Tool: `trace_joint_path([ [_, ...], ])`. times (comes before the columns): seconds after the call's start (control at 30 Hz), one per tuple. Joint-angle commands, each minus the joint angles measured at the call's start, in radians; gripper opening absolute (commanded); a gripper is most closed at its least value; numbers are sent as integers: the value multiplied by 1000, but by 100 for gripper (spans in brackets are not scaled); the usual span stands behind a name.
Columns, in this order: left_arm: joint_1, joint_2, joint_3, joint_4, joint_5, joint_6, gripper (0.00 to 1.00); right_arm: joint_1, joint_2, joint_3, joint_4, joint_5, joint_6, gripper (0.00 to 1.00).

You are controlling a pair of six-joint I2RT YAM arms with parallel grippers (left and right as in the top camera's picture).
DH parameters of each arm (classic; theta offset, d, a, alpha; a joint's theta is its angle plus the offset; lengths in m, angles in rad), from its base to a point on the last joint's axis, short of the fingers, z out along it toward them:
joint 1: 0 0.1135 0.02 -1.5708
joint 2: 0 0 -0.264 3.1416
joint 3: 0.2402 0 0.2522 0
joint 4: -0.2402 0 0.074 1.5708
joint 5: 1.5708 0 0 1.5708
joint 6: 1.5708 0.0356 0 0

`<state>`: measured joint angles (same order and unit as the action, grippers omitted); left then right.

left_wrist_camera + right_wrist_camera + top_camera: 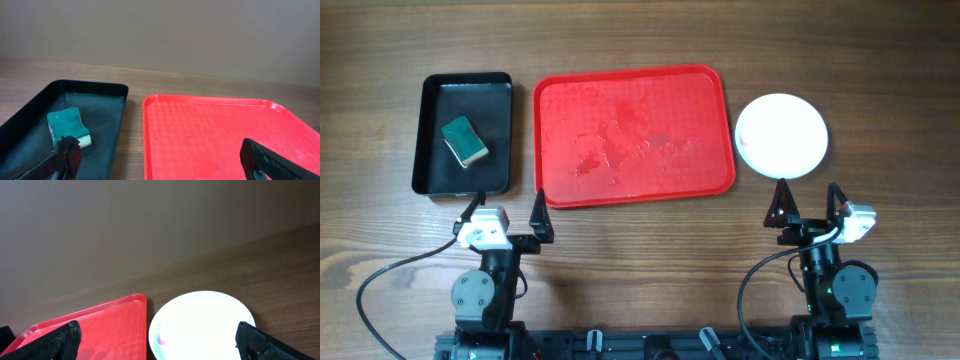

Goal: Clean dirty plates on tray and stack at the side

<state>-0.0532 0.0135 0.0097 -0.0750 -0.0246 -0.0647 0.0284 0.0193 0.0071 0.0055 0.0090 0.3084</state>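
The red tray (pixel 633 135) lies in the middle of the table with no plates on it, only wet smears. It also shows in the left wrist view (pixel 220 135) and the right wrist view (pixel 95 327). A white plate (pixel 781 135) sits on the table right of the tray, seen too in the right wrist view (pixel 202 322); it looks like a stack, with a small pink mark at its left edge. My left gripper (pixel 505 207) is open and empty near the tray's front left corner. My right gripper (pixel 808 205) is open and empty just in front of the plate.
A black tray (pixel 425 135) stands left of the red tray and holds a green sponge (pixel 465 141), also in the left wrist view (pixel 67 126). Bare wooden table surrounds everything.
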Motion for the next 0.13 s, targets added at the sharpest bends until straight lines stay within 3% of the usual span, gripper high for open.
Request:
trace_joint_path([
  [0.0,6,-11,-4,3,13,5,100,4,-7,-2,5,18,-18,100],
  [0.1,6,-11,-4,3,13,5,100,4,-7,-2,5,18,-17,100],
])
